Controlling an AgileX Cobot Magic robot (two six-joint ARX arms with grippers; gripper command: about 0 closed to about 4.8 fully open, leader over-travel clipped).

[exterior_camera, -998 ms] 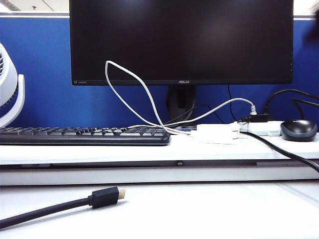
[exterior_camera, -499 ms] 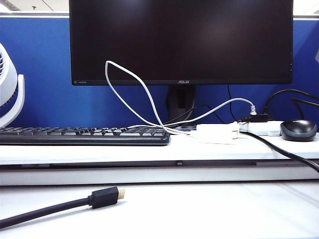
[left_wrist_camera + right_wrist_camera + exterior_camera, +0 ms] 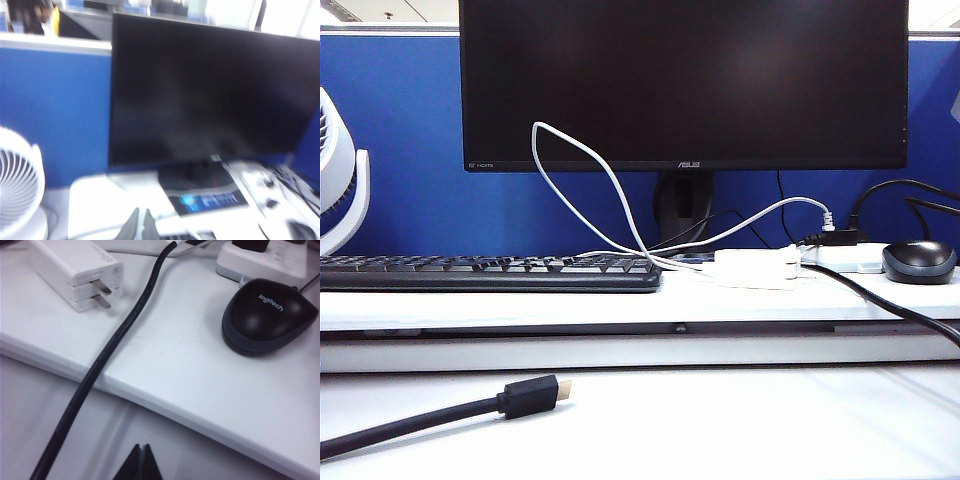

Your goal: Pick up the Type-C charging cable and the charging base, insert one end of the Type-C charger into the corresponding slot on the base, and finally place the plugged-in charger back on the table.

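The charging base (image 3: 752, 268) is a small white block lying on the raised ledge of the table (image 3: 620, 300), below the monitor. In the right wrist view the charging base (image 3: 75, 267) shows its two metal prongs. The thin white Type-C charging cable (image 3: 610, 178) loops up in front of the screen and drops towards the base; I cannot tell where its end sits. My right gripper (image 3: 140, 450) is shut and empty over the lower table surface, short of the ledge and apart from the base. My left gripper (image 3: 142, 220) is shut and empty, raised, facing the monitor. Neither gripper shows in the exterior view.
A thick black cable (image 3: 115, 350) crosses the ledge beside the base. A black mouse (image 3: 267, 315) and a white power strip (image 3: 260, 260) lie to the right. A keyboard (image 3: 485, 272), a white fan (image 3: 340, 180), a monitor (image 3: 680, 80) and a gold-tipped black plug (image 3: 530, 396) are also there.
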